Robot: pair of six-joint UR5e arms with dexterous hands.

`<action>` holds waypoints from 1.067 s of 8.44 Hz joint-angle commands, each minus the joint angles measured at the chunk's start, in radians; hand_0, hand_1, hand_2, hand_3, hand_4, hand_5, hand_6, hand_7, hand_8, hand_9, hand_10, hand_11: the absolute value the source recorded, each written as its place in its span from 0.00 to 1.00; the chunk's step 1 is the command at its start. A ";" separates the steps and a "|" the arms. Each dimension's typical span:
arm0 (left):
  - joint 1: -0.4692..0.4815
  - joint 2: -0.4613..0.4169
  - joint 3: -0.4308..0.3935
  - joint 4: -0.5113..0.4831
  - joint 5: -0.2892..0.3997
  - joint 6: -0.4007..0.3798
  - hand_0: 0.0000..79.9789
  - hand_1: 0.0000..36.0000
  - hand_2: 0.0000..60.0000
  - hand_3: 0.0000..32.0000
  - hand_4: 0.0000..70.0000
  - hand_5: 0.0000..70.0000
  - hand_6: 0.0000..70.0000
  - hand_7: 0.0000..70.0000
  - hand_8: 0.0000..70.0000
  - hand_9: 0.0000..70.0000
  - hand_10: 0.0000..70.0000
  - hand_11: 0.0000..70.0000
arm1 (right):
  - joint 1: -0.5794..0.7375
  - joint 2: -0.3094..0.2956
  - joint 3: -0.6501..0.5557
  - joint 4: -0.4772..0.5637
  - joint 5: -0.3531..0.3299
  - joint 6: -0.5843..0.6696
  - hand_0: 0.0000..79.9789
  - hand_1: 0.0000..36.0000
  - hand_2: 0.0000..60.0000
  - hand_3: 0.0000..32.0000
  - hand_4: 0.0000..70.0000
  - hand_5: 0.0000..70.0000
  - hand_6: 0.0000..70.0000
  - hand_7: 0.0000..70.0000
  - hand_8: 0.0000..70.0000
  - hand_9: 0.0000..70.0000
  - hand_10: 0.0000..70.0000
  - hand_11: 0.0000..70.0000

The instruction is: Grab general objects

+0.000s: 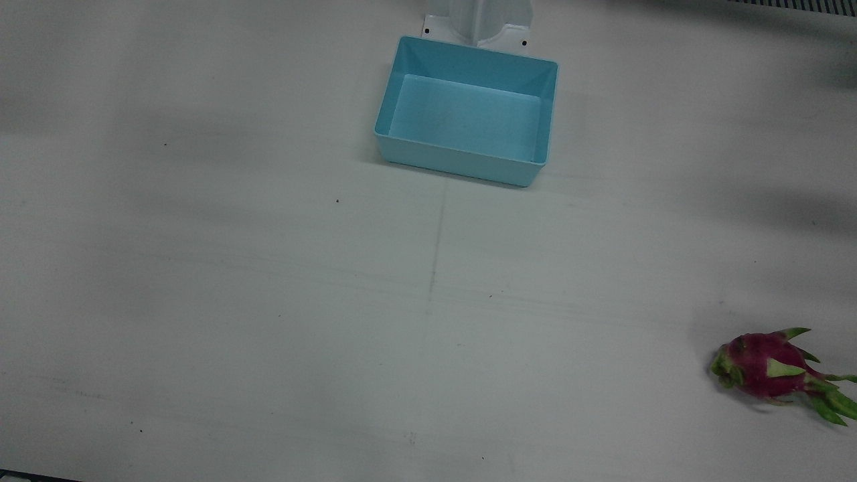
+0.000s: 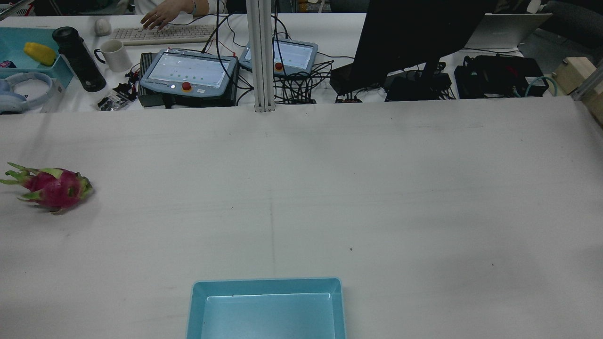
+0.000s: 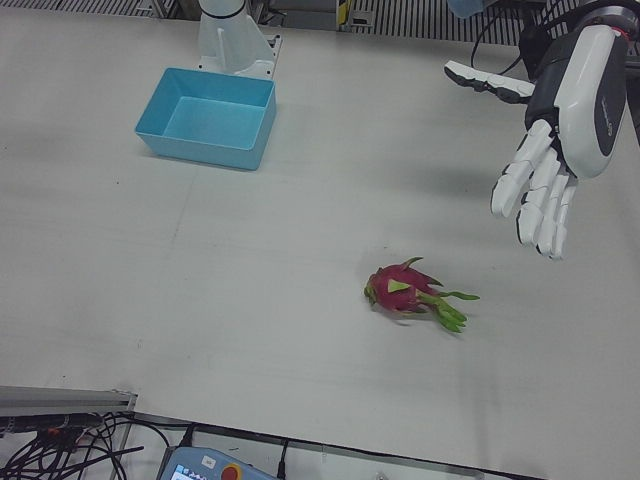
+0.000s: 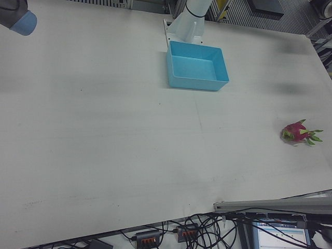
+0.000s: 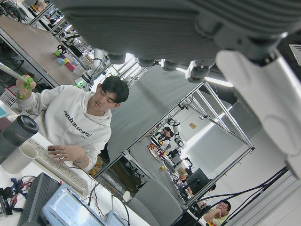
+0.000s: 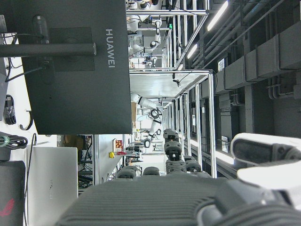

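Observation:
A pink dragon fruit (image 1: 770, 367) with green scales lies on its side on the white table, also seen in the rear view (image 2: 54, 188), the left-front view (image 3: 400, 290) and the right-front view (image 4: 296, 132). My left hand (image 3: 560, 120) hovers high above the table, up and to the right of the fruit in the left-front view, fingers spread and pointing sideways, holding nothing. My right hand (image 6: 178, 197) shows only in its own view, raised and facing away from the table, with one white finger (image 6: 268, 150) extended and nothing in it.
An empty light-blue bin (image 1: 462, 159) stands by the pedestal at the robot's edge, also in the rear view (image 2: 266, 283). Monitors, pendants and cables (image 2: 188, 70) lie beyond the far edge. Part of the right arm (image 4: 15, 15) shows at the right-front view's top left.

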 commanded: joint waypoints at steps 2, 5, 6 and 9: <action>0.004 -0.006 0.096 -0.112 -0.003 -0.040 0.64 0.46 0.00 0.03 0.00 0.00 0.00 0.05 0.00 0.00 0.02 0.06 | -0.001 0.000 0.000 0.000 0.000 0.000 0.00 0.00 0.00 0.00 0.00 0.00 0.00 0.00 0.00 0.00 0.00 0.00; 0.004 -0.026 0.095 -0.109 -0.021 -0.048 0.68 0.54 0.00 0.02 0.00 0.02 0.00 0.04 0.00 0.00 0.02 0.06 | 0.000 0.000 0.000 0.000 0.000 0.002 0.00 0.00 0.00 0.00 0.00 0.00 0.00 0.00 0.00 0.00 0.00 0.00; 0.002 -0.041 0.093 -0.111 -0.021 -0.048 0.68 0.54 0.00 0.04 0.00 0.04 0.00 0.05 0.00 0.00 0.02 0.07 | -0.001 0.000 0.000 0.000 0.000 0.002 0.00 0.00 0.00 0.00 0.00 0.00 0.00 0.00 0.00 0.00 0.00 0.00; 0.002 -0.087 0.206 -0.240 -0.168 -0.022 0.65 0.46 0.00 0.09 0.01 0.02 0.00 0.05 0.00 0.00 0.02 0.06 | -0.001 0.000 -0.002 0.000 0.000 0.002 0.00 0.00 0.00 0.00 0.00 0.00 0.00 0.00 0.00 0.00 0.00 0.00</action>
